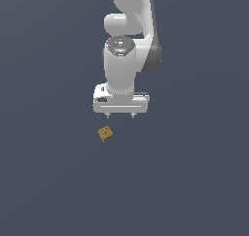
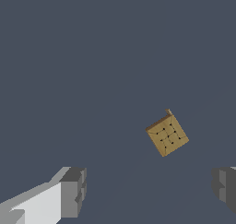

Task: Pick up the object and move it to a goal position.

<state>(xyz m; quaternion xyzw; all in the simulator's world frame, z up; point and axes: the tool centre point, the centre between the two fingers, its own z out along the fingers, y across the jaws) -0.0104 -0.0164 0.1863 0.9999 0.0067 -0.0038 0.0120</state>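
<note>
Surface: a flat, uniform dark slate-blue ground (image 1: 194, 181) fills both views; no edge or corner of it shows in either picture, so nothing can be placed against a border of the surface; there is no texture or marking on it.

Arm: a glossy white Franka arm (image 1: 127, 41) with a grey band along its side comes down from the top of the exterior view; its rounded wrist section carries a grey cap with small red marks.

Gripper: a wide white gripper (image 1: 120, 116) with a boxy body and two short grey fingertips pointing down; in the exterior view the tips sit well apart under the two ends of the body; in the wrist view one grey finger pad (image 2: 73, 193) on a white link and the other grey pad at the opposite side of the frame stand wide apart; the jaws are spread wide and hold nothing.

Object: a small tan-brown cube (image 1: 105, 133) with dark dots on its top face; it lies on the ground, turned at an angle to the gripper body; in the exterior view it is just below the gripper and toward the exterior view's left of its middle, near the fingertip on that side, apart from it.

Wrist detail: the cube (image 2: 167, 135) shows a grid of faint lines and dots on top; it lies ahead of the fingers, not between them, nearer the pad at the frame's far side.
</note>
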